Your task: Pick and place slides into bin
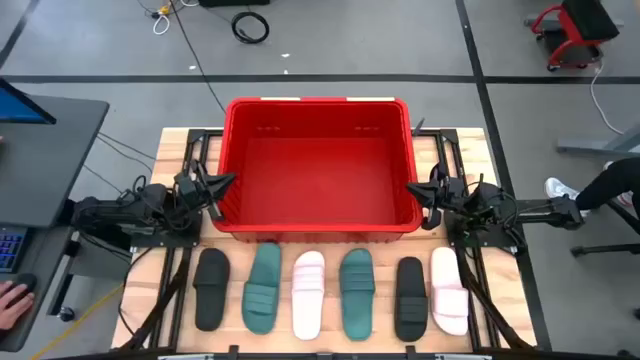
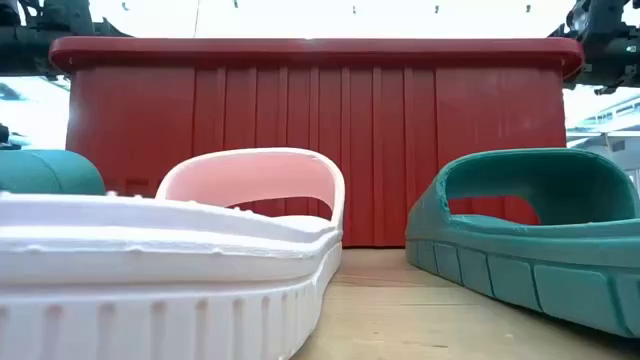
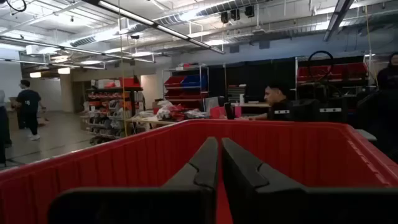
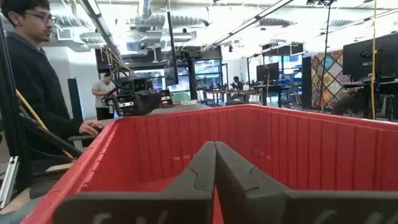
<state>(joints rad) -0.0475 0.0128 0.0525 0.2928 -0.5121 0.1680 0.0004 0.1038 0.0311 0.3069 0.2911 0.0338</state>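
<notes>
The red bin [image 1: 318, 165] stands at the table's middle, toward the far edge, with nothing inside that shows. Several slides lie in a row along the near edge, soles down: black [image 1: 211, 288], teal [image 1: 263, 288], pink-white [image 1: 308, 292], teal [image 1: 357, 292], black [image 1: 409, 297], pink-white [image 1: 449, 290]. In the low view a pink-white slide [image 2: 180, 250] and a teal one [image 2: 530, 240] lie in front of the bin wall [image 2: 320, 140]. My left gripper [image 1: 228, 184] hangs shut beside the bin's left wall, pointing at it. My right gripper [image 1: 412, 189] hangs shut beside the right wall. Neither holds anything.
A person sits at a keyboard off the table's left edge [image 1: 10, 300]. Another person's leg and shoe [image 1: 560, 188] show beyond the right edge. Bare wooden tabletop [image 1: 170, 150] lies on either side of the bin.
</notes>
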